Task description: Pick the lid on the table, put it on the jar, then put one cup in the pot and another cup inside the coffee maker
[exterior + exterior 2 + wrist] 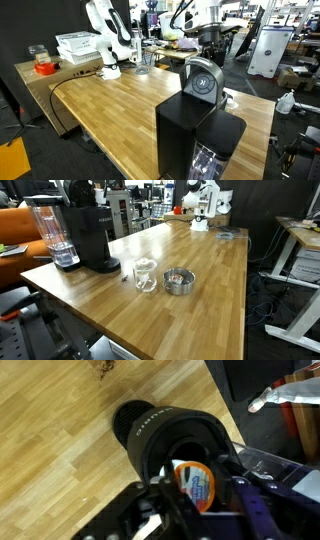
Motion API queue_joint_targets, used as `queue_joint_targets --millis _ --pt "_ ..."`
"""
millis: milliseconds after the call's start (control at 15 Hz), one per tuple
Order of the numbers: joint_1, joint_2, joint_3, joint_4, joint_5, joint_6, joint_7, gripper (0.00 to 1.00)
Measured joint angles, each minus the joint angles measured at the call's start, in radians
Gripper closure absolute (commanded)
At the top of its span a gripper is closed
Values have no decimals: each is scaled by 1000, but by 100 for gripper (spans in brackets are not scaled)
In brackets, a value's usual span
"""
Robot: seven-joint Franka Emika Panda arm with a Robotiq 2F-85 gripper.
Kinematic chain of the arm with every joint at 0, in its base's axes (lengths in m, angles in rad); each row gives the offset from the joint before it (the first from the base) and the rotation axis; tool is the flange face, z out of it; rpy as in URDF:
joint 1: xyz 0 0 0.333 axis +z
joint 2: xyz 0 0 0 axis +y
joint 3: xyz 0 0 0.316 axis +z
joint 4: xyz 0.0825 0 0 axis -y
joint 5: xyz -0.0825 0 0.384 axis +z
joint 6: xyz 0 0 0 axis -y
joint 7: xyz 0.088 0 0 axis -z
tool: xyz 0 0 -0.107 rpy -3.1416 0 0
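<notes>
Looking straight down in the wrist view onto the coffee maker [150,430], standing on the wooden table [60,450]. Pinching a small cup [193,478] with an orange-and-blue top in the gripper [196,488], with jaws closed against its sides, right over the machine's dark head. Spotting, in an exterior view, the glass jar [145,275] and metal pot [179,281] just beside each other, near the machine.

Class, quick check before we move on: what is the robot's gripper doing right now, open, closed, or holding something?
Gripper: closed on a small cup with an orange-and-blue label, right above the coffee maker.
</notes>
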Motion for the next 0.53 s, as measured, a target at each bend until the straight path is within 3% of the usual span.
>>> queue_joint_targets --millis 533 --pt "12 -11 13 -1 0 -26 0 85"
